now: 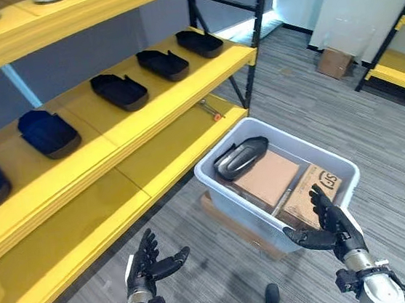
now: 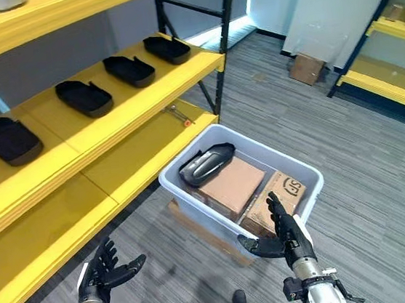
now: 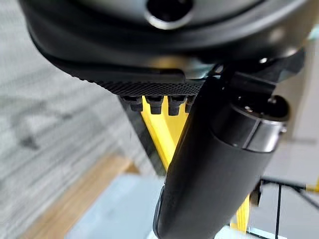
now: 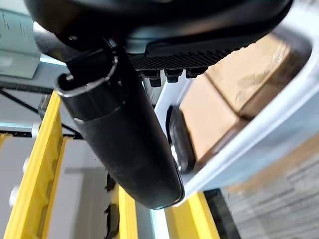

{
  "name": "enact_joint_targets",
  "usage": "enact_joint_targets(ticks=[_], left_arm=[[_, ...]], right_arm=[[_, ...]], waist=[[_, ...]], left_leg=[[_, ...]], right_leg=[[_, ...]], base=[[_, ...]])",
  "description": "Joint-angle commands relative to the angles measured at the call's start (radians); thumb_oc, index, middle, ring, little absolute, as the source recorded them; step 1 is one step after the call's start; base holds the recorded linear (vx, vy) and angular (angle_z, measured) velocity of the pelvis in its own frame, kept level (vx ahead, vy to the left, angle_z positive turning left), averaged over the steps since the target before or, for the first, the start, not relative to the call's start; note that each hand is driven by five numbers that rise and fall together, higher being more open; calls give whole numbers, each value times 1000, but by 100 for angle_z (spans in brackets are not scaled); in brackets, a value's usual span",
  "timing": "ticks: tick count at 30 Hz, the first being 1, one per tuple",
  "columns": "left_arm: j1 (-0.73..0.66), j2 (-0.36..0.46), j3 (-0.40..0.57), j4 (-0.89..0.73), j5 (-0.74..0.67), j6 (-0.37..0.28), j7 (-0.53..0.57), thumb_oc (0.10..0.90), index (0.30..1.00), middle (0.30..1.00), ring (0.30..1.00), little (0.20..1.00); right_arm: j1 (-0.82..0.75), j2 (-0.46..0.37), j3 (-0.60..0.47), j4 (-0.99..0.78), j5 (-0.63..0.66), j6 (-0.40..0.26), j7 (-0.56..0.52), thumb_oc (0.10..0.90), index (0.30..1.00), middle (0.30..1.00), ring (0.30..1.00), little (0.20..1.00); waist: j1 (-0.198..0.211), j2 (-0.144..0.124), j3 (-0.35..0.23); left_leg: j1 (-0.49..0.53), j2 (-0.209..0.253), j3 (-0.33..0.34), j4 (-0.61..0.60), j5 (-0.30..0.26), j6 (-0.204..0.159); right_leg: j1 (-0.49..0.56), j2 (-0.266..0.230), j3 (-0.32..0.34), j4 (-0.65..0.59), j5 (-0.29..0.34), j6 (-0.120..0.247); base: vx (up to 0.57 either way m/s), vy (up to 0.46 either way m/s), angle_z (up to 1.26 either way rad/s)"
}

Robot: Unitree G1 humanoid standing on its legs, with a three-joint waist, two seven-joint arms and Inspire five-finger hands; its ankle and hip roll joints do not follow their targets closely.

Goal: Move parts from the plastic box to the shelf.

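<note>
One dark part (image 1: 241, 157) lies on cardboard boxes (image 1: 268, 177) inside the plastic box (image 1: 213, 176) beside the yellow shelf (image 1: 147, 114); left hand (image 1: 144, 268) and right hand (image 1: 335, 225), fingers released, empty.

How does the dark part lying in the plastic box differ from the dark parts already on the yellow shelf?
The glossy dark grey part lies in the pale grey plastic box, against brown cardboard boxes; the matte black tray-like parts sit in a spaced row on the yellow shelf. The boxed part shows a rounded side; the shelf parts look hollow. All are dark and elongated.
</note>
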Motion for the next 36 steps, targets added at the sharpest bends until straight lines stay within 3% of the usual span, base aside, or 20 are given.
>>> enact_joint_targets(ticks=[1, 4, 7, 8, 9, 10, 12, 13, 15, 16, 18, 20, 21, 23, 26, 28, 30, 33, 36], left_arm=[[-60, 35, 35, -103, 22, -89, -19, 900, 1000, 1000, 1000, 1000], [-89, 36, 7, -99, 18, -91, -23, 900, 1000, 1000, 1000, 1000], [-92, 34, 2, -96, 15, -93, -26, 900, 1000, 1000, 1000, 1000], [-114, 31, -17, -90, 13, -95, -26, 900, 1000, 1000, 1000, 1000], [-127, 28, -26, -83, 7, -95, -22, 900, 1000, 1000, 1000, 1000], [-131, 26, -27, -84, -5, -96, -19, 900, 1000, 1000, 1000, 1000], [-142, 10, -33, -82, -66, -96, -22, 900, 1000, 1000, 1000, 1000], [-147, 5, -35, -86, -81, -95, -19, 900, 1000, 1000, 1000, 1000], [-143, -2, -26, -98, -69, -93, -16, 900, 1000, 1000, 1000, 1000], [-136, -3, -19, -107, -66, -95, -11, 900, 1000, 1000, 1000, 1000], [-126, -7, -4, -110, -18, -109, 22, 900, 1000, 1000, 1000, 1000], [-125, -9, -2, -109, -9, -112, 24, 900, 1000, 1000, 1000, 1000], [-134, -17, -3, -99, -5, -119, 35, 900, 1000, 1000, 1000, 1000], [-145, -20, -4, -96, 0, -121, 45, 900, 1000, 1000, 1000, 1000], [-159, -28, 1, -90, -15, -141, 61, 900, 1000, 1000, 1000, 1000], [-166, -30, -3, -86, -16, -144, 61, 900, 1000, 1000, 1000, 1000], [-174, -25, -5, -84, -18, -146, 67, 900, 1000, 1000, 1000, 1000], [-227, -6, -24, -83, -33, -156, 89, 900, 1000, 1000, 1000, 1000], [-252, 8, -30, -88, -32, -157, 100, 900, 1000, 1000, 1000, 1000]], right_arm=[[-72, -14, -37, -141, 23, -111, -2, 900, 1000, 1000, 1000, 1000], [-83, -30, -36, -147, 31, -126, -12, 900, 1000, 1000, 1000, 1000], [-83, -34, -38, -152, 31, -127, -14, 900, 1000, 1000, 1000, 1000], [-82, -37, -38, -166, 40, -143, -25, 900, 1000, 1000, 1000, 1000], [-79, -41, -38, -165, 41, -151, -33, 900, 1000, 1000, 1000, 1000], [-78, -46, -35, -167, 43, -151, -37, 900, 1000, 1000, 1000, 1000], [-82, -61, -31, -173, 32, -152, -47, 900, 1000, 1000, 1000, 1000], [-83, -64, -32, -175, 34, -155, -49, 900, 1000, 1000, 1000, 1000], [-84, -66, -37, -167, 25, -151, -55, 900, 1000, 1000, 1000, 1000], [-85, -69, -34, -166, 21, -151, -57, 900, 1000, 1000, 1000, 1000], [-93, -75, -24, -154, 21, -160, -66, 900, 1000, 1000, 1000, 1000], [-94, -80, -24, -151, 17, -161, -66, 900, 1000, 1000, 1000, 1000], [-102, -88, -22, -142, 9, -163, -68, 900, 1000, 1000, 1000, 1000], [-111, -90, -19, -137, -5, -163, -76, 900, 1000, 1000, 1000, 1000], [-145, -85, 14, -124, -12, -166, -75, 900, 1000, 1000, 1000, 1000], [-149, -80, 16, -117, -9, -167, -76, 900, 1000, 1000, 1000, 1000], [-153, -77, 19, -115, -8, -166, -79, 900, 1000, 1000, 1000, 1000], [-178, -60, 40, -120, 8, -159, -90, 900, 1000, 1000, 1000, 1000], [-191, -55, 54, -114, 4, -153, -98, 900, 1000, 1000, 1000, 1000]], waist=[[18, 33, -30], [-4, 68, -28], [-6, 75, -26], [-21, 85, -11], [-16, 86, 4], [-10, 84, 23], [5, 71, 51], [10, 59, 61], [34, 48, 70], [45, 47, 75], [81, 64, 100], [88, 76, 108], [100, 90, 123], [104, 98, 128], [113, 121, 118], [109, 120, 115], [111, 114, 116], [101, 87, 104], [94, 67, 98]], left_leg=[[63, 50, -67, 16, -130, -24], [58, 113, -59, 51, -103, -54], [56, 124, -58, 62, -102, -59], [17, 187, -64, 194, -73, -76], [-16, 223, -95, 283, -15, -88], [-52, 243, -152, 386, 4, -87], [-114, 233, -255, 531, 26, -65], [-149, 203, -269, 529, 40, -37], [-234, 126, -332, 466, 3, -12], [-251, 125, -367, 414, 17, -14], [-273, 131, -440, 137, 144, -45], [-276, 132, -442, 58, 182, -56], [-302, 120, -435, -7, 202, -83], [-312, 113, -437, -9, 201, -88], [-263, 125, -455, -9, 195, -97], [-253, 128, -431, 2, 189, -97], [-242, 123, -419, 14, 176, -91], [-249, 95, -379, 76, 107, -59], [-272, 75, -343, 116, 66, -39]], right_leg=[[-40, -46, 39, 66, -65, 67], [-43, 14, 66, 104, -128, 28], [-45, 25, 71, 112, -140, 20], [-33, 77, 90, 127, -189, -22], [-22, 107, 99, 127, -203, -47], [-12, 132, 108, 127, -213, -72], [12, 154, 134, 124, -225, -105], [7, 153, 145, 117, -215, -117], [20, 150, 178, 97, -211, -102], [23, 156, 203, 93, -208, -97], [25, 172, 257, 104, -219, -89], [23, 182, 272, 111, -222, -90], [38, 192, 299, 126, -239, -92], [45, 197, 312, 134, -252, -89], [68, 203, 385, 138, -286, -83], [80, 190, 393, 127, -285, -78], [92, 173, 403, 117, -284, -70], [88, 105, 438, 99, -269, -37], [56, 68, 457, 88, -249, -11]], base=[[30, -199, -8], [33, -235, -4], [24, -169, -4], [66, -450, -6], [78, -571, 0], [54, -362, -35], [16, -257, -52], [-28, -152, -65], [40, -42, -73], [125, 35, -76], [181, 121, -104], [188, 111, -107], [206, 106, -90], [177, 123, -82], [193, 231, -77], [152, 216, -122], [124, 176, -133], [133, 248, -28], [78, 243, -47]])
